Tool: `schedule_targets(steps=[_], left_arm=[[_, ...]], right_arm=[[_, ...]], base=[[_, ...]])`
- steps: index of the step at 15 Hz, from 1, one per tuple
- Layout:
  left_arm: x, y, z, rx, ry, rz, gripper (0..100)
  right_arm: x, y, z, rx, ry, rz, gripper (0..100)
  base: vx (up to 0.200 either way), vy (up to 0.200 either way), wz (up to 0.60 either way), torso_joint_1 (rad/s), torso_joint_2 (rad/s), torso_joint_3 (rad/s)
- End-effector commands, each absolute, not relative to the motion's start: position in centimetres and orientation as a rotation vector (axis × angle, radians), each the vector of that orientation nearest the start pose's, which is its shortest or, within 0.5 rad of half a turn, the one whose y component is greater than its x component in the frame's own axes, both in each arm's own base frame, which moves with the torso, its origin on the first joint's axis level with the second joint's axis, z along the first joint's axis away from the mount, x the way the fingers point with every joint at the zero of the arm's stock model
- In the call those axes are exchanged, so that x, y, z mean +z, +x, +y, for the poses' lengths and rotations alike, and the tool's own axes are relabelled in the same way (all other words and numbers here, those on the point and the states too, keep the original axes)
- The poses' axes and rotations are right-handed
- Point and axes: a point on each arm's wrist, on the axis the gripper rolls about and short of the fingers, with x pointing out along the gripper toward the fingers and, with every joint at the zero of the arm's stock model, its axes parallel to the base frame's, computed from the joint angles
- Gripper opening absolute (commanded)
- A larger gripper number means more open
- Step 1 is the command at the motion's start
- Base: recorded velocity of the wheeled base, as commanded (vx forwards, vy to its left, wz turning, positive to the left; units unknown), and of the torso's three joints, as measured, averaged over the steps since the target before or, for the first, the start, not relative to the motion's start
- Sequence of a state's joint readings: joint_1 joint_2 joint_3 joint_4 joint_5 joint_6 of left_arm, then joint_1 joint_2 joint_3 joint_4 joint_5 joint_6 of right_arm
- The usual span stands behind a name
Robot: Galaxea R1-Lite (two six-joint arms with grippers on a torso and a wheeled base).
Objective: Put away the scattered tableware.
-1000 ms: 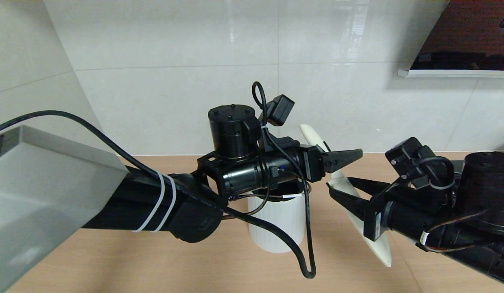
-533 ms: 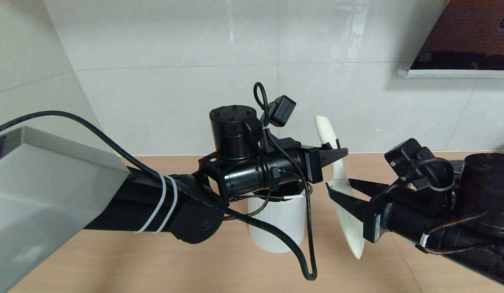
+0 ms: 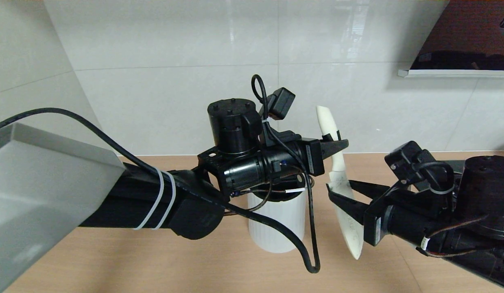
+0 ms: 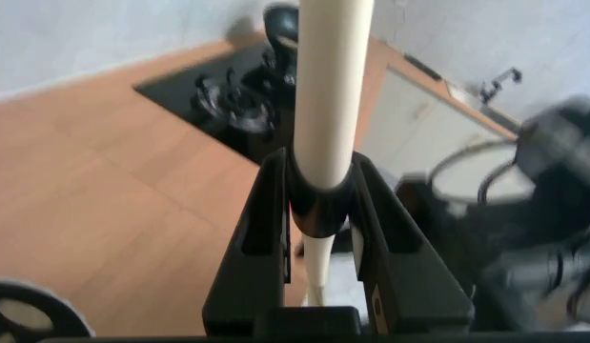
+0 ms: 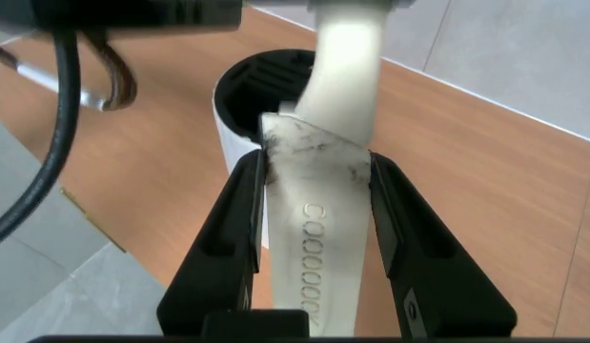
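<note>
A light wooden countertop (image 3: 113, 260) is backed by a white tiled wall (image 3: 174, 81). A dark range hood (image 3: 467, 36) is mounted at two o'clock in the head view, and a black gas hob (image 4: 228, 95) is set into the countertop. A white ribbed cylindrical holder (image 3: 276, 228) is stood at six o'clock from the left gripper (image 3: 335, 144), its rim partly hidden by that arm. A cream-white plastic knife (image 3: 337, 169) is held aloft, nearly upright, at three o'clock from the holder. Its handle is clenched by the left gripper, and its scuffed blade is grasped by the right gripper (image 3: 341, 191).
</note>
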State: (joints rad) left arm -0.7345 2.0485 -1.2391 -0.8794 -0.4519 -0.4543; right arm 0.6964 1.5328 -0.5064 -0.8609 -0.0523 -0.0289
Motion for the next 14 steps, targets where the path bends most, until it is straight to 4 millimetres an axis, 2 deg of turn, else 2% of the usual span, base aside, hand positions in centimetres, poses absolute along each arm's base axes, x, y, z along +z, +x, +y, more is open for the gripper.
schedule_targets(steps=[1,8,14], left_arm=[[20.4,30.0,-28.4,-1.184,-0.412,0.182,0],[20.5,29.9,-28.3,-1.173,-0.414,0.178,0],[24.2,29.8,-25.2,-1.133,-0.422,0.069,0]], right_arm=[[17.1,18.9,15.7,0.647,-0.092,0.153,100],[17.2,18.7,15.9,0.648,-0.089,0.146,100],[20.6,18.9,13.1,0.546,-0.037,0.02,100]], base=[[0.0,0.0,0.0,0.0,0.0,0.0],[0.0,0.0,0.0,0.0,0.0,0.0],[0.0,0.0,0.0,0.0,0.0,0.0]])
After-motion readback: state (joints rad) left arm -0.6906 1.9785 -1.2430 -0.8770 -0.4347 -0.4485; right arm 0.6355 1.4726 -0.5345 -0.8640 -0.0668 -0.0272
